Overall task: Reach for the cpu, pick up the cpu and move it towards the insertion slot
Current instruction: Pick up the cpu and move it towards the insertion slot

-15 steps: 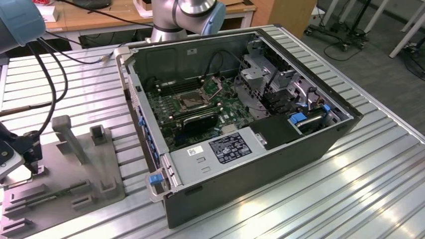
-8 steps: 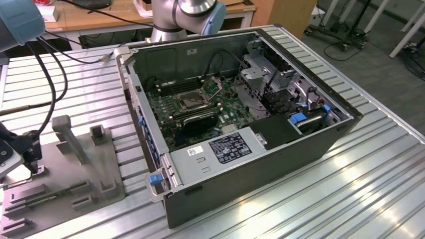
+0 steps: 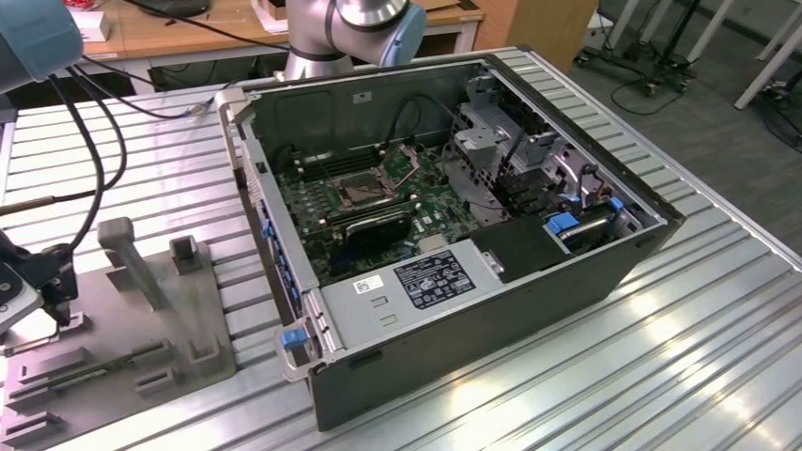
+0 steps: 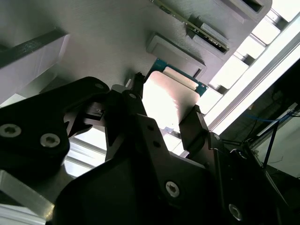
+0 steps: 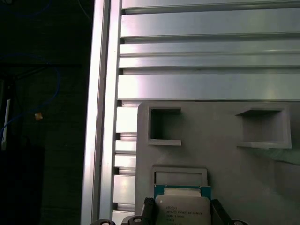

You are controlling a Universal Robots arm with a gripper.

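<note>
1. Gripper looks clamped on the cpu by two opposite edges, just above the grey tray.
2. Insertion slot is well apart, roughly 2 o'clock from the gripper in the exterior view, inside the case.

This looks like a robotics lab or workshop. An open computer case lies on a ribbed aluminium surface, with a robot arm mounted just behind the case. A grey fixture tray sits beside the case, and a wooden desk and wheeled stands stand beyond it.
</note>
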